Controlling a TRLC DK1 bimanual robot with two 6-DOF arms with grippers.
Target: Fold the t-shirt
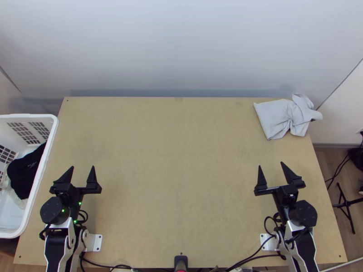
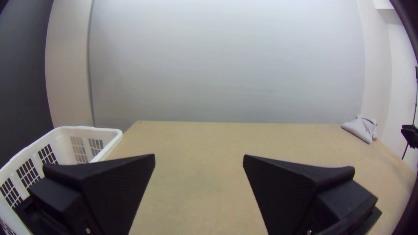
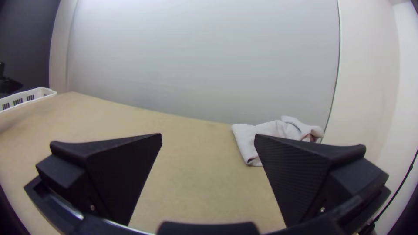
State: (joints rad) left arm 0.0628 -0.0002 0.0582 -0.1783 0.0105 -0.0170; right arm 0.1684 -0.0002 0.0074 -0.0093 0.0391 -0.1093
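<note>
Black jaws stand wide open on the left gripper (image 1: 83,167), low on the left side of the top view. On the right gripper (image 1: 271,164), low on the right, the jaws are wide open too. Both are over the wooden worktop (image 1: 181,158). A pale grey cloth (image 1: 273,119) lies at the upper right, part flat, part bunched up. At the left edge, a white basket (image 1: 54,127) holds a black cloth (image 1: 26,170). I can't tell which cloth is the t-shirt.

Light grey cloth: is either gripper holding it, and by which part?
Neither; the left gripper and right gripper are open and empty, away from the cloth.
</note>
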